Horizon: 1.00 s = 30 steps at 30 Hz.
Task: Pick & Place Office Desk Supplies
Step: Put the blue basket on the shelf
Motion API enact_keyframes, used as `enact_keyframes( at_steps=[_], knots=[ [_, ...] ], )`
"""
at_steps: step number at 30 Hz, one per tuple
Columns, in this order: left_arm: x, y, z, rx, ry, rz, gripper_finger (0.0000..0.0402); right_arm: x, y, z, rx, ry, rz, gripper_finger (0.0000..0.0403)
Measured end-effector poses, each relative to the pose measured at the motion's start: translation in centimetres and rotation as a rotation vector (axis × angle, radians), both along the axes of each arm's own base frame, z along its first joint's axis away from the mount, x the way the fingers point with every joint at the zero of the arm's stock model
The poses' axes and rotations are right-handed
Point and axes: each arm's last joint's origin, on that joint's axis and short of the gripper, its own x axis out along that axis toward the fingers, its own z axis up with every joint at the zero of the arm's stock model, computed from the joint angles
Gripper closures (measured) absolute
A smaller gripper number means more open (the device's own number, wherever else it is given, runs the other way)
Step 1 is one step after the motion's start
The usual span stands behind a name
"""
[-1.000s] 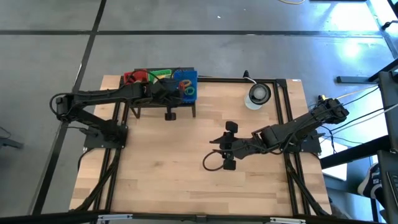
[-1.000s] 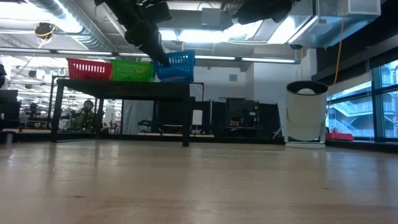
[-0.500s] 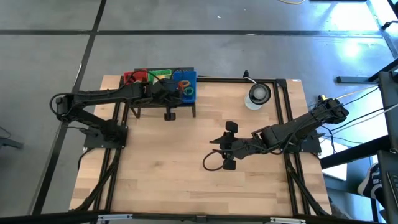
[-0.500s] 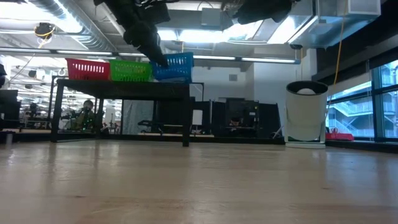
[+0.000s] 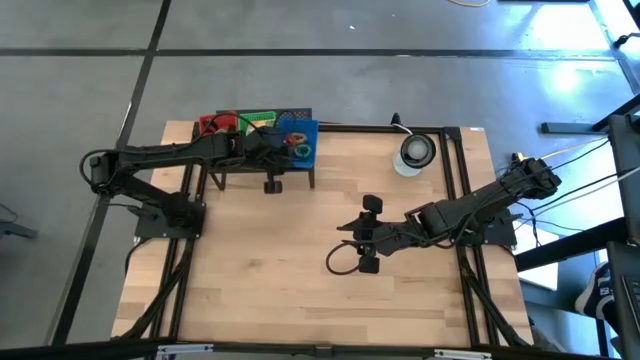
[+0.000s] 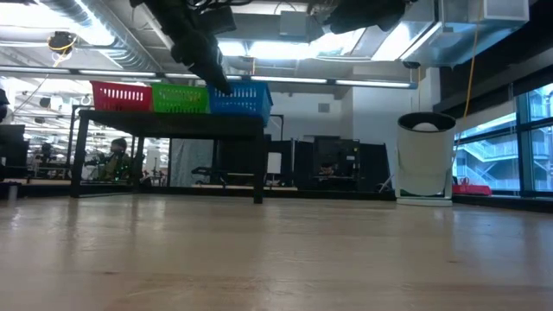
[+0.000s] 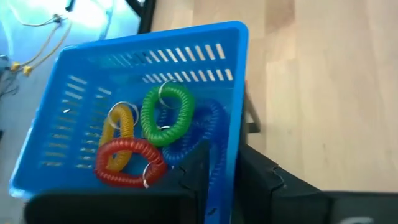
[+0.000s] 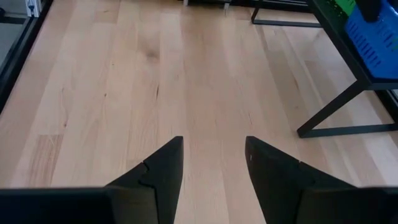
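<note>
1. The wooden table [image 5: 260, 290] shows bare wood across its middle. No loose supply is visible on it. A low dark stand [image 5: 300, 182] at the back left carries a row of baskets.
2. The coiled loops you can see all lie in the blue basket [image 7: 155, 40] on that stand. They are a green loop [image 7: 166, 114], a yellow loop [image 7: 121, 124], a red loop [image 7: 127, 162] and a blue loop [image 7: 208, 134].
3. Your left gripper [image 7: 221, 165] sits at the basket's near wall, with one finger inside and one outside. You cannot tell whether it pinches that wall or has let go.
4. The blue loop lies just beside the inner finger. The green loop is a little farther in, its long axis running roughly from the far wall back toward the fingers.
5. Your right gripper [image 5: 368, 235] hangs over the table's centre, fingers spread with nothing between them. It is well apart from the basket.
6. The left arm is clearly the nearer one. Any reach for a loop would likely need the left fingers lifted clear of the wall first.
</note>
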Motion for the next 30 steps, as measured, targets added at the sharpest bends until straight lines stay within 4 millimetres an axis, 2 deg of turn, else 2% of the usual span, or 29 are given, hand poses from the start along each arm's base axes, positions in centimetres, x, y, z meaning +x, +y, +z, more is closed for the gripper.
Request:
enact_keyframes(
  at_steps=[7,15,23,30],
  knots=[
    [0.0,0.2,0.1,0.035,-0.008,0.063,0.0319,0.0,0.0,0.0,0.0,0.0,0.0,0.0229],
    [0.0,0.1,0.1,0.023,-0.017,0.068,0.0319,0.0,0.0,0.0,0.017,0.001,-0.01,0.0229],
    [0.2,-0.6,0.6,0.039,-0.053,0.063,0.0306,0.0,0.0,0.0,0.02,0.004,-0.014,0.0229],
    [-0.5,-1.3,1.6,0.069,-0.083,0.066,0.0297,-0.1,0.0,0.0,0.018,0.005,-0.013,0.0229]
  ],
)
